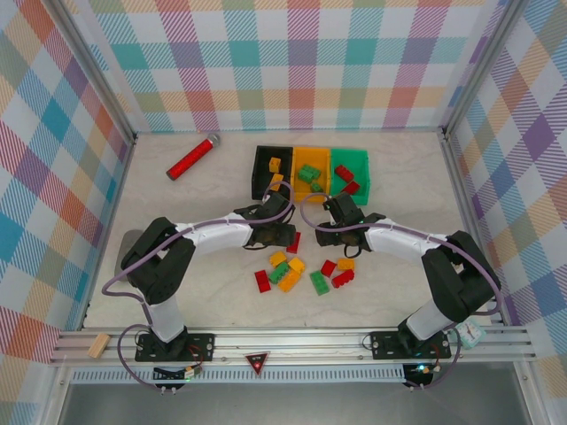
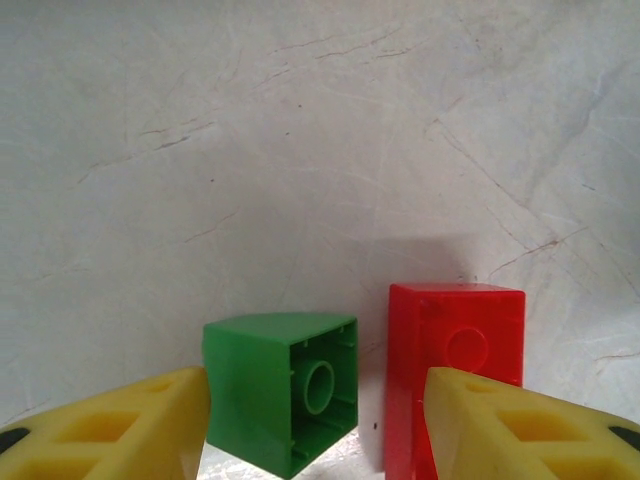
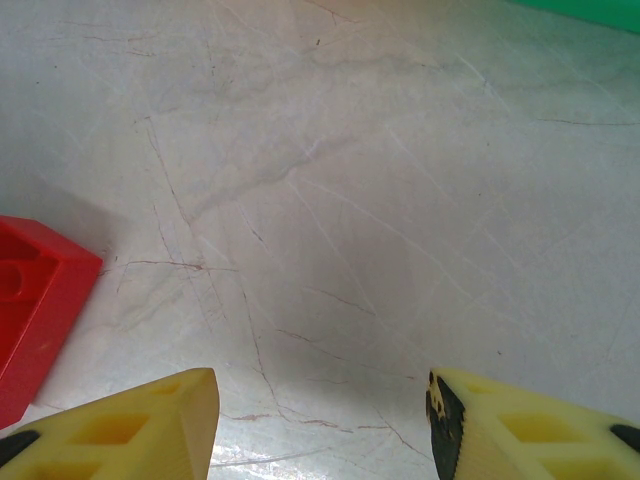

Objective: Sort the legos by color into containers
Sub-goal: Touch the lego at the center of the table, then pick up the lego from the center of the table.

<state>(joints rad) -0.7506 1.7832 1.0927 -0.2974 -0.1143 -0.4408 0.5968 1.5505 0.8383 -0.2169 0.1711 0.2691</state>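
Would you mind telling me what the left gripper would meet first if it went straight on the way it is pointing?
Most likely the green brick, which sits just ahead between the open fingers of the left gripper; the red brick stands beside that line.

The pale tabletop looks like matt, marble-patterned laminate, smooth apart from fine hairline veins. The green square plastic brick and the red oblong plastic brick are smooth moulded plastic with a soft sheen. The yellow plastic fingers look duller and faintly grainy. The glossy red cylinder has a silvery, possibly metal, end. The plaid walls look like printed cloth.
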